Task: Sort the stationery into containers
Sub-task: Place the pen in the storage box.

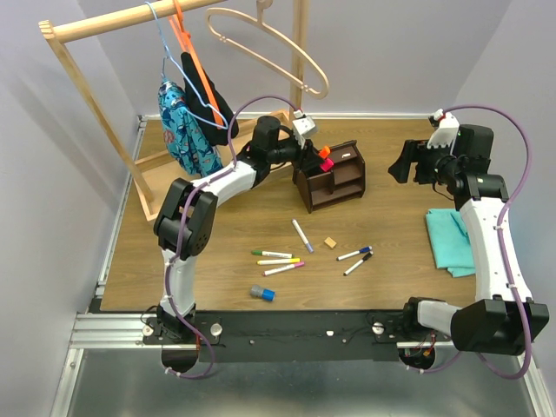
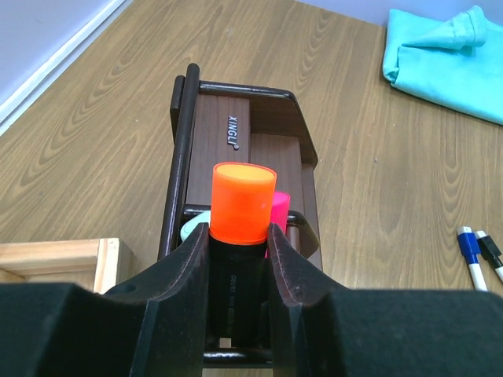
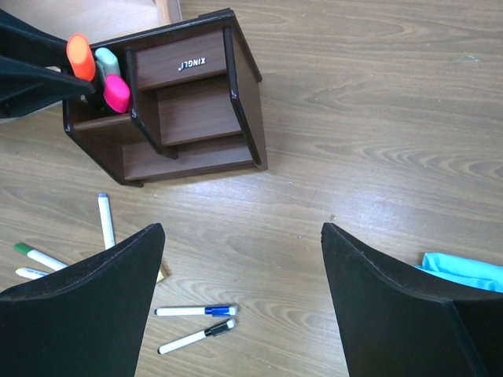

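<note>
Holding the orange-capped highlighter (image 2: pixel 242 206) upright, the left gripper (image 2: pixel 238 239) is clenching its black body at a corner compartment of the dark brown organiser (image 2: pixel 236 129), just beside a pink-capped highlighter (image 2: pixel 280 210) standing there. How deep the orange one is sitting, I cannot tell. The right gripper (image 3: pixel 242 229) is hanging released above the surface (image 1: pixel 400 261), well apart from the organiser. Thin markers (image 1: pixel 301 234), the tan cube (image 1: pixel 330 242) and the grey-blue cylinder (image 1: pixel 262 294) are lying loose on the surface.
</note>
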You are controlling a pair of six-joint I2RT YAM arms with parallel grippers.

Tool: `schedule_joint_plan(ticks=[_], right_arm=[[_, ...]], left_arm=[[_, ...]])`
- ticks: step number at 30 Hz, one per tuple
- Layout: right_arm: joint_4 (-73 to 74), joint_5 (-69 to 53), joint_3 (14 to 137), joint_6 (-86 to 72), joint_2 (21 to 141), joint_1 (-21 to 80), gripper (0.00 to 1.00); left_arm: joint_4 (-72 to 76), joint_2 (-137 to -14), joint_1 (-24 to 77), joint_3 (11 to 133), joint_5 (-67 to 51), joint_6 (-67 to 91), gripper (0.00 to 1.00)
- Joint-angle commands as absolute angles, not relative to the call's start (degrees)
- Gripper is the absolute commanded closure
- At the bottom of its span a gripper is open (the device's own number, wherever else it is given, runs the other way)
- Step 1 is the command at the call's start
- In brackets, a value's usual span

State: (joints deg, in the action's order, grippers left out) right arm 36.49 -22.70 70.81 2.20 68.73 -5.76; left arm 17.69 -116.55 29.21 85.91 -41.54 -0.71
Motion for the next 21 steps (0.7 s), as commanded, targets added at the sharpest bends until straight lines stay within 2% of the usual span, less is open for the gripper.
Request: schedule_joint_plan(ticks=[1, 7, 9, 21], right_arm=[[35.3, -22.8, 69.5, 2.5, 67.8, -6.3, 0.12], [35.4, -22.9, 69.0, 2.5, 66.8, -6.3, 0.11], [35.4, -22.9, 68.9, 2.3, 66.7, -6.3, 0.11], [35.0, -23.0, 67.2, 1.8, 64.5, -6.3, 0.11]], left_arm=[[14.7, -113.7, 28.7, 84.3, -42.0, -2.6, 0.62], [12.7, -112.8, 28.7, 84.1, -40.4, -4.7, 0.5], [12.5, -112.9, 28.6, 84.1, -39.8, -5.5, 0.42], [10.0, -105.9, 28.6, 84.3, -37.1, -6.8, 0.39]])
